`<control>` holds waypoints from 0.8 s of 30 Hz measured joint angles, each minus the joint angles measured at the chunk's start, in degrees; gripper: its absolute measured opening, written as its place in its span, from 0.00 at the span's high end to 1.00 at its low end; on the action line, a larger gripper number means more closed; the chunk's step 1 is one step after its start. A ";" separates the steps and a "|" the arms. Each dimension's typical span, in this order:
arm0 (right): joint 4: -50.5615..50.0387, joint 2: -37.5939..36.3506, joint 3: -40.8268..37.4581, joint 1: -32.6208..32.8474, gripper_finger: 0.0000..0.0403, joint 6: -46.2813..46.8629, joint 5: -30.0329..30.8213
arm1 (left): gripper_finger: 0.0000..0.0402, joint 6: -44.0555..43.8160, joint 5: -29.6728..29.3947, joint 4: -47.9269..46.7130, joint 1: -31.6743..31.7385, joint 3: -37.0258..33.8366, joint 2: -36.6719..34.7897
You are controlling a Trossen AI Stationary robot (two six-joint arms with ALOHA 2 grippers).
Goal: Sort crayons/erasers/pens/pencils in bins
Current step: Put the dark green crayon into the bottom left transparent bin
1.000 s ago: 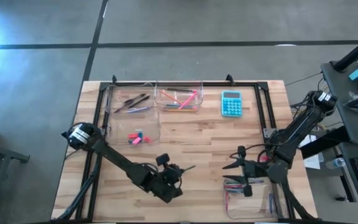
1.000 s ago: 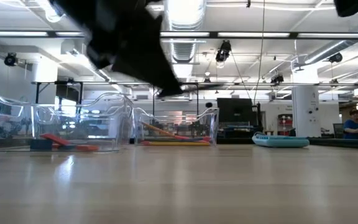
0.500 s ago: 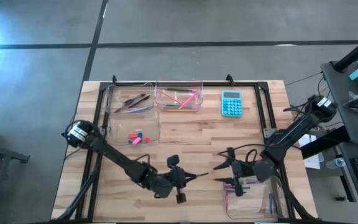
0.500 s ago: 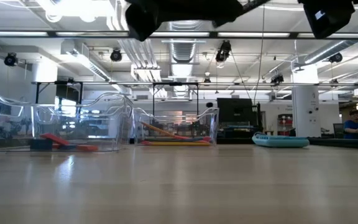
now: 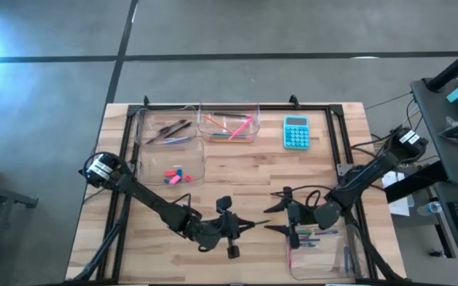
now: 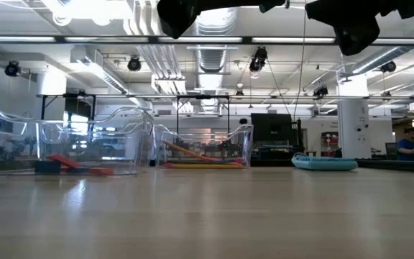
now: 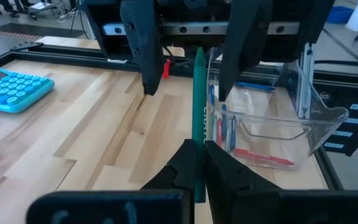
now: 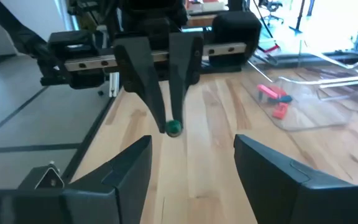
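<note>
Left wrist view: a green crayon point(image 7: 198, 118) is seen pinched at its near end in the shut left pincer point(image 7: 197, 163), its free end pointing out between the spread fingers of the right pincer point(image 7: 188, 65). A crayon of this kind is judged light, stiff and waxy, somewhat slippery and liable to snap if bent, so it is best taken across its paper-wrapped middle or free end, with the fingers square to its length. In the right wrist view the crayon's round green tip point(image 8: 173, 127) is shown end-on, lower centre of the frame, just ahead of the part-open right pincer point(image 8: 191, 163), which holds nothing and is not yet touching the crayon. From the high view, both pincers are found low in the frame, right of centre, above the bare counter point(image 5: 245, 179): the left pincer point(image 5: 241, 225) with the crayon point(image 5: 250, 223) aimed rightward, the right pincer point(image 5: 279, 221) facing it, just beside the lower right bin point(image 5: 348, 262), which holds several sticks. The erasers point(image 5: 175, 175) lie in a bin point(image 5: 199, 163) at centre left, well apart from both pincers.
</note>
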 joint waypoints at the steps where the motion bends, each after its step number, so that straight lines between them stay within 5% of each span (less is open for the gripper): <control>1: 0.99 0.39 0.00 -0.01 0.47 -0.64 -0.20 | 1.00 0.00 0.00 -0.02 0.03 -0.01 0.00; 24: 6.23 2.20 0.04 -0.13 0.54 -1.29 -3.55 | 1.00 0.00 0.00 1.64 0.05 -0.37 0.02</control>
